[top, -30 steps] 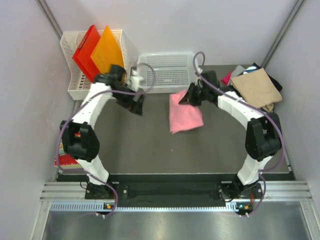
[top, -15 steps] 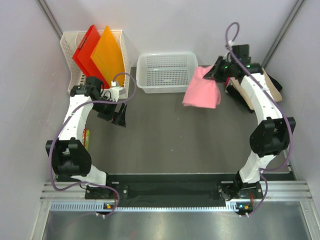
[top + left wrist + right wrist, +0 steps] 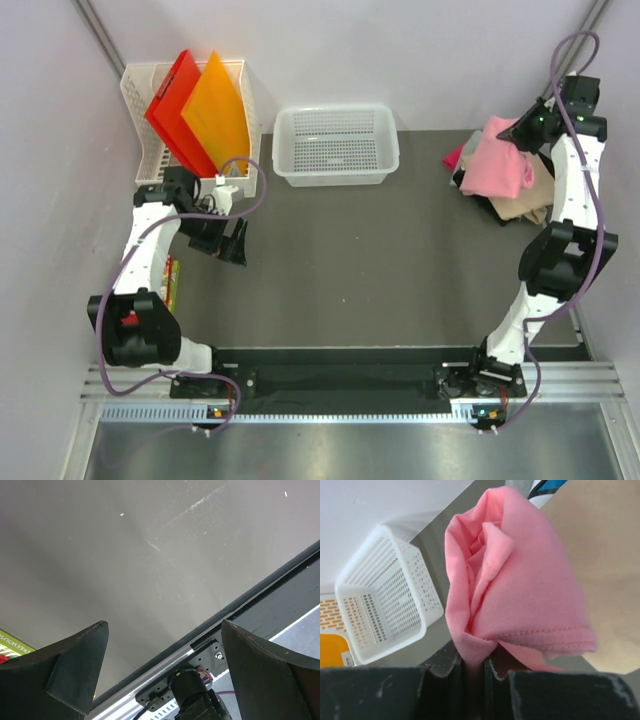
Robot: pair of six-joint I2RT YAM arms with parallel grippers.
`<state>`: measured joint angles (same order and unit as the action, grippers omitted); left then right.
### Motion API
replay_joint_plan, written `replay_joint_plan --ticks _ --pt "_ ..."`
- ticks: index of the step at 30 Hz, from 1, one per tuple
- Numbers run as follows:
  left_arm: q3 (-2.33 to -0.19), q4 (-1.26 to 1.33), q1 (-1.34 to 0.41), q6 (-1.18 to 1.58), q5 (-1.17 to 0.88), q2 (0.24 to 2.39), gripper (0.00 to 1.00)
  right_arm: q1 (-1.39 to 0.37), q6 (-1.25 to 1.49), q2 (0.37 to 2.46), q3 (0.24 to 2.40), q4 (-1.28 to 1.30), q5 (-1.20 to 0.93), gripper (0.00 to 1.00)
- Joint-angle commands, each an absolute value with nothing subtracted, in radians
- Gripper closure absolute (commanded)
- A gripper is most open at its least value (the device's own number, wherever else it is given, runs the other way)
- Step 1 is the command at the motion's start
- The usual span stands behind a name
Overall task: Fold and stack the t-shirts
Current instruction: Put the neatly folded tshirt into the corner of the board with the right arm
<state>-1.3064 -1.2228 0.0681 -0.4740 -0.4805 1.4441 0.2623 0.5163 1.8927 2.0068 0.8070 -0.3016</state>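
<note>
My right gripper (image 3: 522, 131) is shut on the folded light pink t-shirt (image 3: 497, 167), holding it over the pile at the back right. In the right wrist view the pink t-shirt (image 3: 515, 580) hangs from my pinched fingers (image 3: 445, 667) above the tan t-shirt (image 3: 600, 555). The pile shows a tan t-shirt (image 3: 520, 207), a magenta edge (image 3: 453, 158) and a black edge (image 3: 462, 182). My left gripper (image 3: 235, 245) is open and empty above the bare table at the left; its fingers (image 3: 75, 665) stand wide apart.
A white mesh basket (image 3: 335, 145) stands at the back middle, also in the right wrist view (image 3: 380, 600). A white rack (image 3: 150, 150) holds red (image 3: 175, 100) and orange folders (image 3: 215, 105) at the back left. A printed sheet (image 3: 172, 280) lies by the left edge.
My right gripper has carried the pink t-shirt from the table's middle rightward and back onto the pile. My left arm has drawn back to the left, gripper still at the same height above the table.
</note>
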Motion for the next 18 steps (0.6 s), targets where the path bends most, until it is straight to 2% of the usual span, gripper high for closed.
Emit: replay_joint_plan --ticks 1,6,12,18 --pt "-1.289 -1.207 0.080 -0.492 -0.495 1.417 0.01 0.285 0.515 1.942 2.106 0.802 -0.331 1.00" --pt "-1.276 -1.190 0.081 -0.477 -0.503 1.430 0.01 0.287 0.540 2.003 2.170 0.785 -0.341 1.00" --pt "-1.276 -1.175 0.081 -0.456 -0.494 1.447 0.01 0.299 0.609 2.157 2.394 0.787 -0.384 1.00" --pt "-1.290 -1.173 0.083 -0.436 -0.491 1.465 0.01 0.344 0.629 2.184 2.344 0.776 -0.261 1.00"
